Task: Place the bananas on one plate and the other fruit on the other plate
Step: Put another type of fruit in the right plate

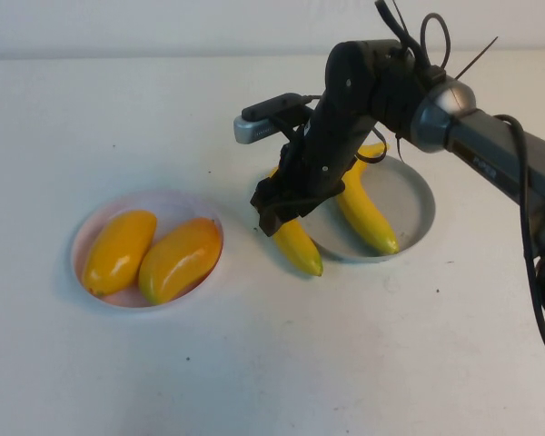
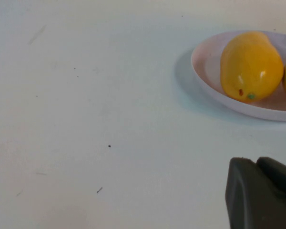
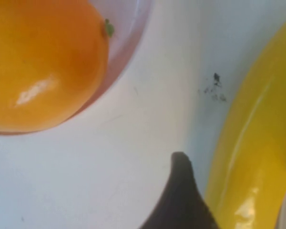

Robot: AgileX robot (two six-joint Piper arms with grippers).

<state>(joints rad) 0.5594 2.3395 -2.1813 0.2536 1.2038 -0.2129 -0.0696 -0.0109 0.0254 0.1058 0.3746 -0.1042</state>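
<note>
Two bananas show in the high view. One banana (image 1: 368,218) lies inside the grey-blue plate (image 1: 411,202). The second banana (image 1: 300,247) rests across that plate's left rim with its tip on the table. My right gripper (image 1: 274,211) hangs over this second banana, open and straddling it; one dark finger (image 3: 181,191) stands beside the yellow banana (image 3: 252,143). Two mango-like fruits (image 1: 118,250) (image 1: 180,259) lie side by side in the pink plate (image 1: 173,205). My left gripper (image 2: 257,162) is shut, low over bare table near the pink plate (image 2: 209,71) and a fruit (image 2: 250,64).
The right arm reaches in from the right edge, over the grey plate, with its wrist camera (image 1: 268,123) jutting to the left. White table surrounds both plates. A mango-like fruit (image 3: 43,62) on the pink plate (image 3: 128,28) lies close to the right gripper.
</note>
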